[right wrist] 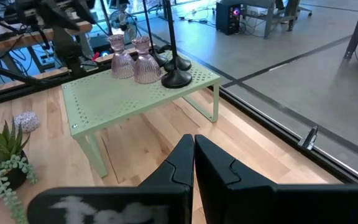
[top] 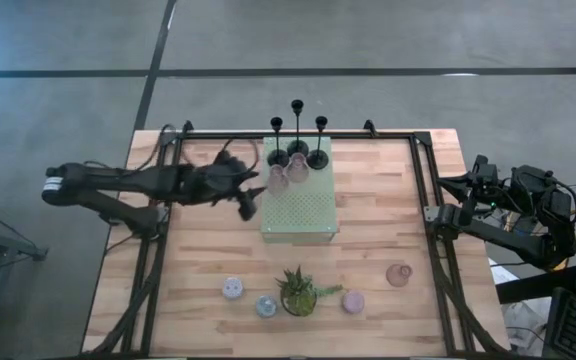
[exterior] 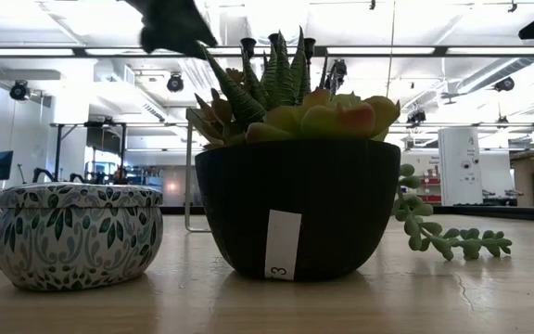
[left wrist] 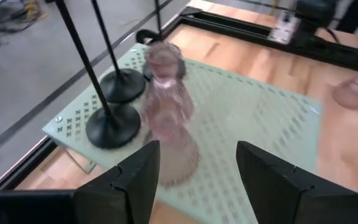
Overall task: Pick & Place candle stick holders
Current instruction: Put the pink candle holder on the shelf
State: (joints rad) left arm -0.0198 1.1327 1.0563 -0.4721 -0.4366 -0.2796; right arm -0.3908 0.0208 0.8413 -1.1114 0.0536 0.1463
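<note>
While hovering empty and half open, left gripper (left wrist: 194, 180) is nearing pink glass holder (left wrist: 173, 134); centre jaws squarely before closing.

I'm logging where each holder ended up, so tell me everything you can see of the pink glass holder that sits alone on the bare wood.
The lone pink glass holder is squat, translucent and pale pink, seemingly ribbed glass. It stands on the bare wooden table, off the pale green raised shelf, on the right arm's side, beyond the potted plant. Nothing touches it but the tabletop. The left wrist view shows it only as a blur. The other two pink holders stand on the shelf.
</note>
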